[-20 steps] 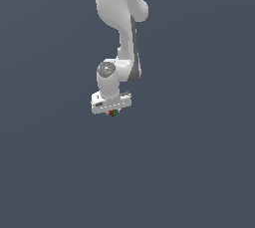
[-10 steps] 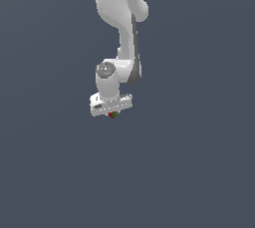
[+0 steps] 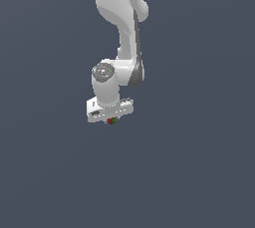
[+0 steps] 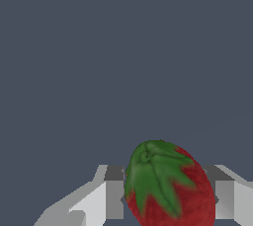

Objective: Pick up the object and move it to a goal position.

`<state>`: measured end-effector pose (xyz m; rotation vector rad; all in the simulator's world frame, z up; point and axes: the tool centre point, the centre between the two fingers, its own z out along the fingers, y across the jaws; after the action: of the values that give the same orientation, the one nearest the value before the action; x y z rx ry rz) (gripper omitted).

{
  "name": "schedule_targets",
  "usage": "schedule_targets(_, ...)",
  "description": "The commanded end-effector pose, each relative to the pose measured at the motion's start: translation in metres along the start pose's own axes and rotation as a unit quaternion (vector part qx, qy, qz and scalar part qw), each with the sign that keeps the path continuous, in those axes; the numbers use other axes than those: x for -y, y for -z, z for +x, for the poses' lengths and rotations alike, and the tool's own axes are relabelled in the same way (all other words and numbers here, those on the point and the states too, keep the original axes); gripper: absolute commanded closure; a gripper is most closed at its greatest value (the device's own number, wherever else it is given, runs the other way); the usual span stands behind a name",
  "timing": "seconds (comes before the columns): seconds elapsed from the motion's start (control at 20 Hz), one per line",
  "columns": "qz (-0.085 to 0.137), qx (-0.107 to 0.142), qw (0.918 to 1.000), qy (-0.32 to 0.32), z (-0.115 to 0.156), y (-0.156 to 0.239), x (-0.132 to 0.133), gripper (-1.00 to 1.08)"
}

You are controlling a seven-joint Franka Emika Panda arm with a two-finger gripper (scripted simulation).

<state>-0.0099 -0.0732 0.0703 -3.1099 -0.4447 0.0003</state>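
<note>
**Q:** Red, strawberry-like object (image 4: 170, 185) with a green leafy cap: where is it?

**A:** Clamped between the grey fingers (image 4: 114, 198) of the white pincer (image 3: 111, 119), so the grasp looks done.

**Q:** What remains?

**A:** Carriage to the goal, which no view marks.

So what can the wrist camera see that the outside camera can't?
Only the wrist view shows that the object looks like a strawberry with a leafy green cap, sitting between two grey fingers. Only the exterior view shows the whole white arm reaching down, with the object a tiny red-and-green speck under the gripper. Both show the object at the gripper and the plain dark grey background.
</note>
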Motion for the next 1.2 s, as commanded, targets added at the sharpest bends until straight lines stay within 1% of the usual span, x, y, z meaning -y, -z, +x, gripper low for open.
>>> schedule_targets(0.0,0.000,0.000,1.0000,0.000,0.016,0.011,-0.004,1.08)
schedule_targets(0.6,0.000,0.000,1.0000,0.000,0.084,0.053,-0.019,1.08)
schedule_targets(0.9,0.000,0.000,1.0000,0.000,0.111,0.069,-0.025,1.08)
schedule_targets(1.15,0.000,0.000,1.0000,0.000,0.128,0.078,-0.029,1.08)
